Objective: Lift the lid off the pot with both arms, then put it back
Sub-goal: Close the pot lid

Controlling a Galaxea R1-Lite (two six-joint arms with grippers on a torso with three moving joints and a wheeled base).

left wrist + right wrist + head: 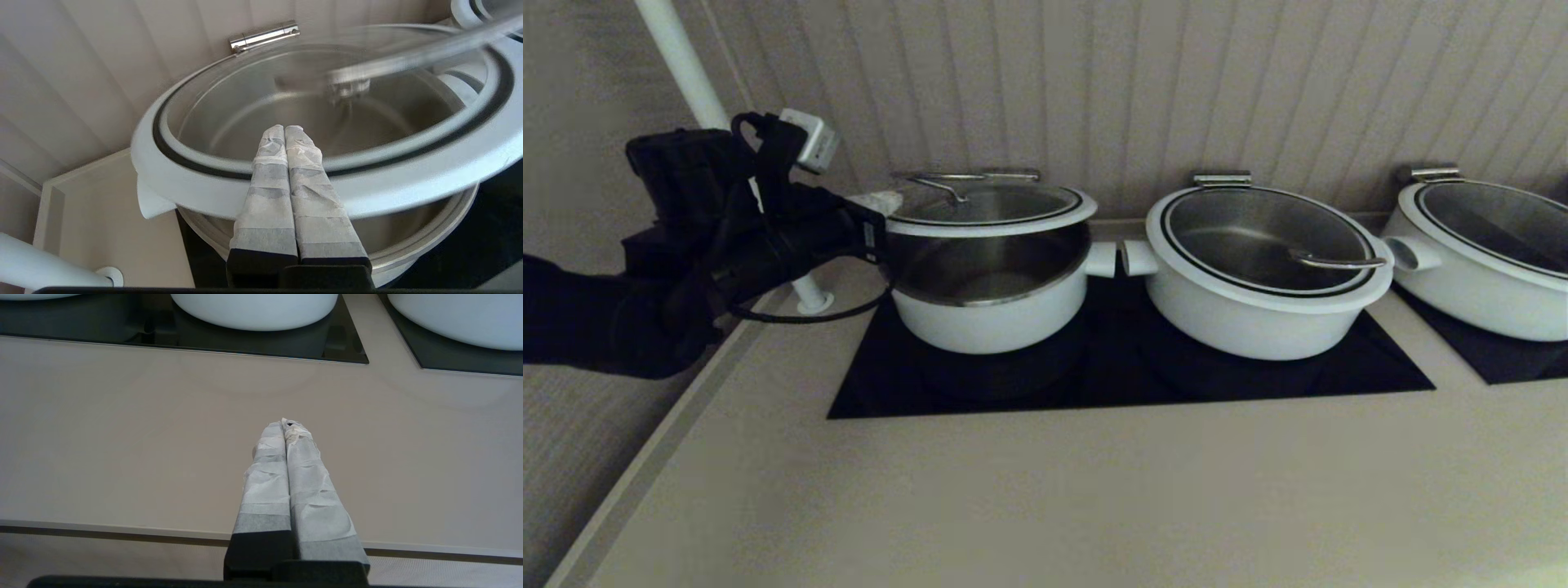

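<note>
Beige counter; left hand (pixel 284 132) at raised lid (pixel 286 192)

White-rimmed glass lid (pixel 992 206), white steel-lined pot (pixel 988 304), black hob (pixel 1127 359)

Readable text: none | lid (pixel 988 206), pot (pixel 988 302) and both neighbouring pots: plain white, no brand mark or lettering visible | taped fingers (pixel 286 183) of the wrist cameras' grippers: unmarked | small pale tag (pixel 869 235) on left arm: too small to read
</note>
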